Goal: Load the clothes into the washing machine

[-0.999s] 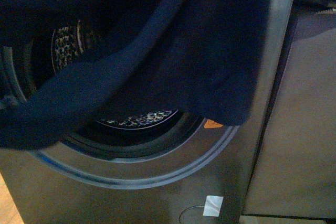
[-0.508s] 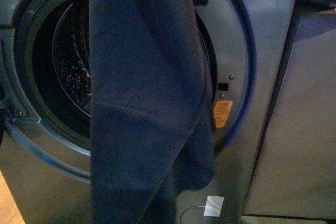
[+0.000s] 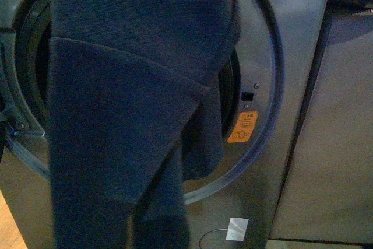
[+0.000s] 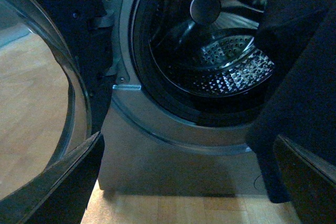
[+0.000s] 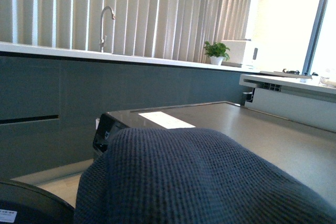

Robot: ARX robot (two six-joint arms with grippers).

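The dark navy knit clothes (image 3: 128, 115) hang in long folds in front of the washing machine's round porthole (image 3: 262, 86) and cover most of it in the front view. In the right wrist view the clothes (image 5: 199, 182) drape over my right gripper, which is shut on them and hidden under the fabric, above the machine's top (image 5: 220, 119). In the left wrist view my left gripper (image 4: 189, 182) is open and empty, low before the machine's front (image 4: 157, 156). The perforated steel drum (image 4: 226, 72) shows inside, and the clothes (image 4: 299, 87) hang at one side.
The open glass door (image 4: 47, 93) stands beside the porthole. A grey-beige cabinet (image 3: 332, 144) adjoins the machine. An orange warning sticker (image 3: 243, 127) sits by the porthole rim. Wooden floor (image 4: 173, 208) lies below. A counter with a tap (image 5: 105, 22) and a plant (image 5: 216, 52) is behind.
The clothes have lifted from a bunch across the drum mouth into a long hanging sheet, which has since widened and shifted left, covering more of the porthole.
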